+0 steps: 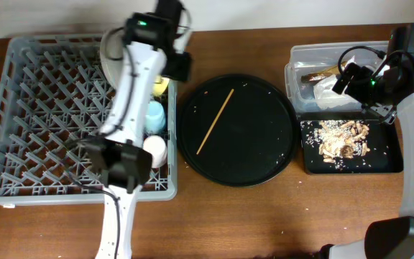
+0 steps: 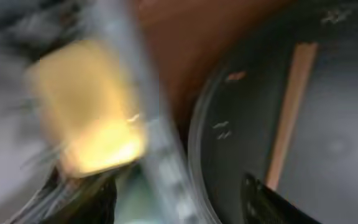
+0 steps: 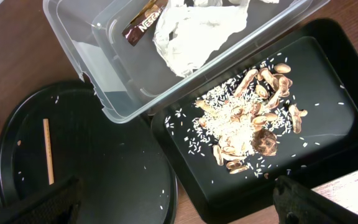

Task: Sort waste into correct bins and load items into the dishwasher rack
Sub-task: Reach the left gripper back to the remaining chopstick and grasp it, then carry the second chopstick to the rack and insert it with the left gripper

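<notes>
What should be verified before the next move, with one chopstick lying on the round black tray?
1. Tissue and wrapper inside the clear tub: ok.
2. Food scraps in the black rectangular tray: ok.
3. Chopstick lies free on the round black tray, nothing covering it: ok.
4. Second chopstick located: cannot tell, no view shows it.
5. Right pincer open and empty: ok.
6. Left pincer open and empty: cannot tell, its wrist view is blurred.
</notes>
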